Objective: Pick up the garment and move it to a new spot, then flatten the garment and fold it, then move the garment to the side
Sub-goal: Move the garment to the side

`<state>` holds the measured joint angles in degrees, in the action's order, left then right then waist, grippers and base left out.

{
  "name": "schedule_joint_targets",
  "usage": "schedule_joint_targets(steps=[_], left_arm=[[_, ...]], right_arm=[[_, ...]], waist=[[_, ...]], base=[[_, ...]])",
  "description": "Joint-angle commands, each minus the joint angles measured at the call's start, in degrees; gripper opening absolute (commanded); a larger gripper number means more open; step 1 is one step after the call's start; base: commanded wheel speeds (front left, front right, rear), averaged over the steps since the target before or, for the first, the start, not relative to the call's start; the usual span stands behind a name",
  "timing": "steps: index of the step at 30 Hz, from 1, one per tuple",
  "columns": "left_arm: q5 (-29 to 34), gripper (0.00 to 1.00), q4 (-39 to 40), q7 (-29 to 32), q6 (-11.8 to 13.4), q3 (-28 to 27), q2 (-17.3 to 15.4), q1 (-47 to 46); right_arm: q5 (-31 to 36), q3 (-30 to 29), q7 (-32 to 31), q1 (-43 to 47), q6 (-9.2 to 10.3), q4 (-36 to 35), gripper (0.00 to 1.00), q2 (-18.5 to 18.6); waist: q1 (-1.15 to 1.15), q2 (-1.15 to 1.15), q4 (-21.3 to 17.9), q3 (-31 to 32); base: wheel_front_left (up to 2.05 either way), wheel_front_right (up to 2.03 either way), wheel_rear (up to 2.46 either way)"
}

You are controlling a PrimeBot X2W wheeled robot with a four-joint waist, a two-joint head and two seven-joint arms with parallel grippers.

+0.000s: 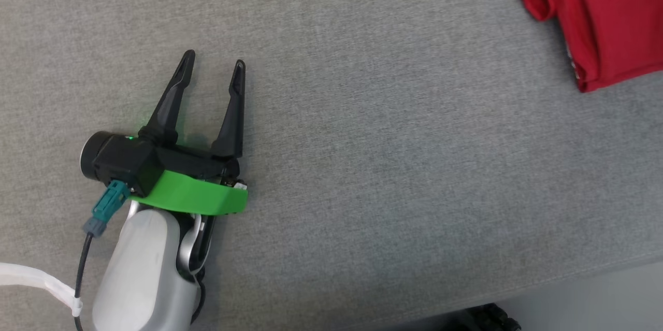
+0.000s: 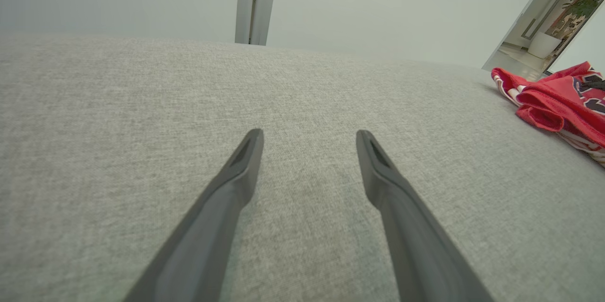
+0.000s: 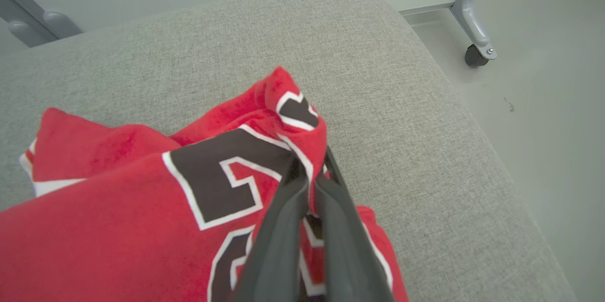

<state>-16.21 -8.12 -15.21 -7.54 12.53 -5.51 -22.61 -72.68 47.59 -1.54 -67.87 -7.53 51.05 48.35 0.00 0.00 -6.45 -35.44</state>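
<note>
The left hand (image 1: 214, 59) hung over the grey table (image 1: 388, 139) with its fingers spread apart, well away from the red jersey (image 1: 606, 15), which lay near the table's far right corner. The right hand (image 3: 311, 174) was clamped on a raised fold of the jersey.

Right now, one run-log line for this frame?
left gripper: open, empty, over grey cushion | right gripper: shut on red garment | garment: bunched, far right of cushion

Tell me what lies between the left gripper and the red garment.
Bare grey surface alone separates the left gripper from the garment, as the head view shows.
</note>
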Motion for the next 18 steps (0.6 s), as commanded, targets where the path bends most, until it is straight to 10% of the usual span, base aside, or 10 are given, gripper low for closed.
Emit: schedule_joint_targets(steps=[1,2,3,4,18], left_arm=[[0.5,1.0,-1.0,0.1,0.1,-0.7,-0.5,-0.3],[0.6,1.0,-0.9,0.1,0.1,-0.7,-0.4,-0.3],[0.6,1.0,-0.8,0.2,0.1,-0.7,-0.3,-0.4],[0.5,1.0,-0.8,0.2,0.1,-0.7,-0.2,-0.4],[-1.3,1.0,-1.9,0.1,0.1,-0.5,1.1,4.3]], right_arm=[[1.6,0.6,0.9,-1.7,0.08,1.9,0.0,0.5],[3.0,1.1,1.7,-2.4,0.09,3.4,0.0,0.7],[4.5,1.7,2.9,-3.1,0.09,4.9,0.28,0.7],[6.0,2.1,4.7,-4.0,0.09,7.0,1.0,0.3],[16.8,5.8,16.6,-5.1,0.09,16.6,1.0,-8.9]], waist=[[0.0,0.0,3.1,-3.0],[0.0,0.0,3.2,-3.0],[0.0,0.0,3.3,-3.0],[0.0,0.0,3.4,-2.8],[0.0,0.0,3.6,12.1]], base=[[0.0,0.0,0.0],[0.0,0.0,0.0],[0.0,0.0,0.0],[0.0,0.0,0.0],[0.0,0.0,0.0]])
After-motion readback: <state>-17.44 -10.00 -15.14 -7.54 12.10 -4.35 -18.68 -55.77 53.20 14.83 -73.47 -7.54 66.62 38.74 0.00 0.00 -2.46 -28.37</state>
